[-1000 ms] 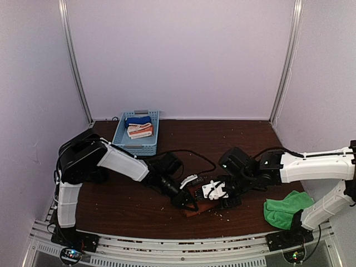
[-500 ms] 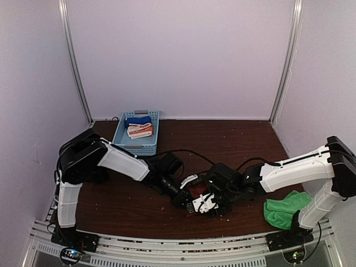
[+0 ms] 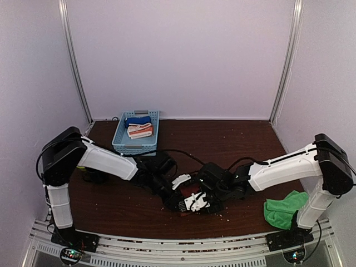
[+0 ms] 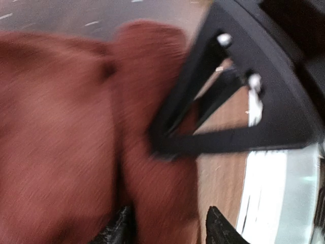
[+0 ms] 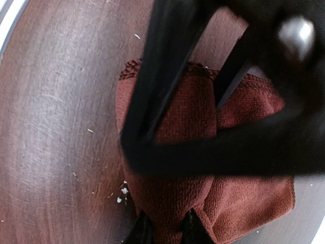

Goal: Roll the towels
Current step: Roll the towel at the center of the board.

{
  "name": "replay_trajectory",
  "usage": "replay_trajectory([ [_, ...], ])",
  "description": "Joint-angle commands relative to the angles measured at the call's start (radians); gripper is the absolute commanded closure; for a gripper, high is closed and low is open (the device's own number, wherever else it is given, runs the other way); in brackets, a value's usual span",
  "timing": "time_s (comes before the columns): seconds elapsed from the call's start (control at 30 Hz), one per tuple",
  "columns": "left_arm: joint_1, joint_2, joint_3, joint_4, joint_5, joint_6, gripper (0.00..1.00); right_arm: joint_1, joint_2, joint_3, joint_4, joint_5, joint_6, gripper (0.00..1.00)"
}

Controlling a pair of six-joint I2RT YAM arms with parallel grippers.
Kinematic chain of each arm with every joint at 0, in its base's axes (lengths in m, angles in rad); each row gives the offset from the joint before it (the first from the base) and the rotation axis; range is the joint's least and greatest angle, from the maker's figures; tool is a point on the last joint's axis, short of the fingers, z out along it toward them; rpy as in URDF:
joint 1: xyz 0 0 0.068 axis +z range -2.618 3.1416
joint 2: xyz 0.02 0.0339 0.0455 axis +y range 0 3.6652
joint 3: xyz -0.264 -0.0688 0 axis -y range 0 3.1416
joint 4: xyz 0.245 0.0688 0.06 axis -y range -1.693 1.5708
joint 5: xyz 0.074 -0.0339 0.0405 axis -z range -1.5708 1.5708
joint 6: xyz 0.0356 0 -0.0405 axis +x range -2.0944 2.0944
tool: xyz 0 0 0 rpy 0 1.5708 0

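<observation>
The rust towel point(image 5: 244, 198) lies bunched on the dark wooden table, front centre. My right gripper point(image 5: 167, 231) is shut, pinching a raised fold of it between its fingertips. My left gripper point(image 4: 170, 231) stands open, its tips astride a ridge of the same towel point(image 4: 61, 127). In the top view the left gripper point(image 3: 173, 201) and the right gripper point(image 3: 192, 203) meet tip to tip over the towel and hide most of it. The green towel point(image 3: 283, 208) sits crumpled at the front right, beside the right arm's base.
A blue basket point(image 3: 135, 149) at the back left holds a blue cloth point(image 3: 137, 119) and a white-and-orange striped cloth point(image 3: 140, 131). Black cables trail across the table behind the grippers. Pale crumbs dot the wood near the rust towel.
My right gripper has moved left onto the rust towel and closed on a fold. My left gripper has opened, and its arm has swung slightly left.
</observation>
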Motion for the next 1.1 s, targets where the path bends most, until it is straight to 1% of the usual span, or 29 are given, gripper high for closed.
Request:
replay_trajectory([
  [0.0, 0.02, -0.178, -0.063, -0.113, -0.303, -0.065, 0.47, -0.005, 0.038, 0.044, -0.275, -0.163, 0.117, 0.83],
  [0.13, 0.016, -0.382, -0.132, -0.075, -0.511, -0.124, 0.43, -0.005, 0.057, 0.104, -0.398, -0.275, 0.194, 0.83],
  [0.23, -0.031, -0.503, -0.178, -0.057, -0.697, -0.068, 0.43, -0.007, 0.095, 0.168, -0.509, -0.349, 0.205, 0.84],
  [0.27, -0.059, -0.534, -0.193, -0.048, -0.756, -0.037, 0.44, -0.011, 0.116, 0.196, -0.549, -0.374, 0.203, 0.84],
  [0.37, -0.172, -0.608, -0.229, -0.032, -1.044, 0.045, 0.45, -0.047, 0.194, 0.303, -0.653, -0.451, 0.184, 0.84],
  [0.4, -0.216, -0.63, -0.234, -0.029, -1.153, 0.069, 0.46, -0.065, 0.217, 0.336, -0.68, -0.473, 0.175, 0.85],
  [0.43, -0.281, -0.655, -0.237, -0.019, -1.301, 0.088, 0.47, -0.083, 0.247, 0.364, -0.696, -0.486, 0.17, 0.84],
  [0.47, -0.343, -0.68, -0.248, 0.017, -1.374, 0.127, 0.48, -0.103, 0.277, 0.393, -0.702, -0.494, 0.17, 0.84],
  [0.53, -0.447, -0.726, -0.263, 0.08, -1.389, 0.204, 0.48, -0.139, 0.345, 0.454, -0.717, -0.51, 0.162, 0.84],
  [0.57, -0.483, -0.724, -0.259, 0.088, -1.39, 0.213, 0.47, -0.155, 0.385, 0.488, -0.736, -0.522, 0.159, 0.85],
  [0.67, -0.544, -0.656, -0.215, 0.045, -1.361, 0.212, 0.46, -0.206, 0.517, 0.594, -0.829, -0.587, 0.136, 0.85],
  [0.77, -0.598, -0.559, -0.185, 0.025, -1.311, 0.284, 0.45, -0.244, 0.582, 0.64, -0.864, -0.637, 0.121, 0.85],
  [0.83, -0.609, -0.486, -0.155, 0.01, -1.256, 0.314, 0.45, -0.255, 0.603, 0.655, -0.871, -0.635, 0.118, 0.85],
  [0.93, -0.605, -0.365, -0.095, -0.028, -1.227, 0.318, 0.43, -0.257, 0.619, 0.669, -0.871, -0.623, 0.13, 0.85],
  [1.07, -0.571, -0.228, -0.024, -0.079, -1.188, 0.302, 0.37, -0.26, 0.628, 0.667, -0.867, -0.619, 0.136, 0.85],
])
